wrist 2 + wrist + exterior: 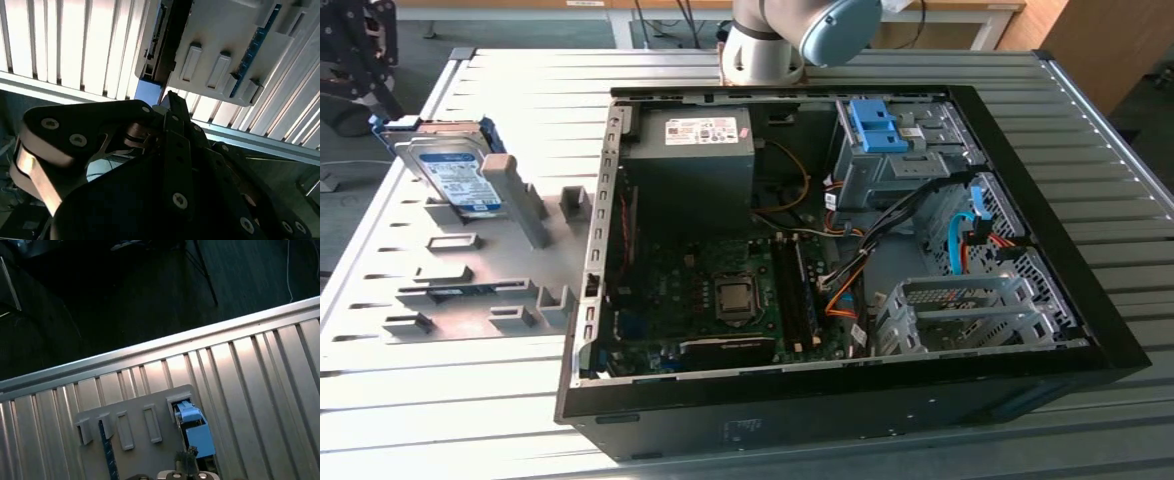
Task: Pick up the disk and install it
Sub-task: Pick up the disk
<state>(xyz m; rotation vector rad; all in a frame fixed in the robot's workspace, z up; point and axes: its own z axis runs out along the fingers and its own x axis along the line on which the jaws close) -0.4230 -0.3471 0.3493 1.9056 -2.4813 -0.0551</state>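
One disk (pixel 454 172) stands on edge in a slot at the outer corner of one grey fixture plate (pixel 467 290), on the side away from the one open computer case (pixel 854 400) on the ribbed table (pixel 454 420); inside the case sit one power supply (pixel 694 150) and one blue bracket (pixel 874 125). The exterior view shows the case's inside; the second wrist view shows the gripper (pixel 170 115) near the table's edge rail, in line with the disk's blue end, and it is shut; in the first wrist view bare table lies between plate and rail.

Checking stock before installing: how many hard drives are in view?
1: the disk stands on edge in the grey holder at the exterior view's left, outside the computer case. Others could be hidden inside bays.
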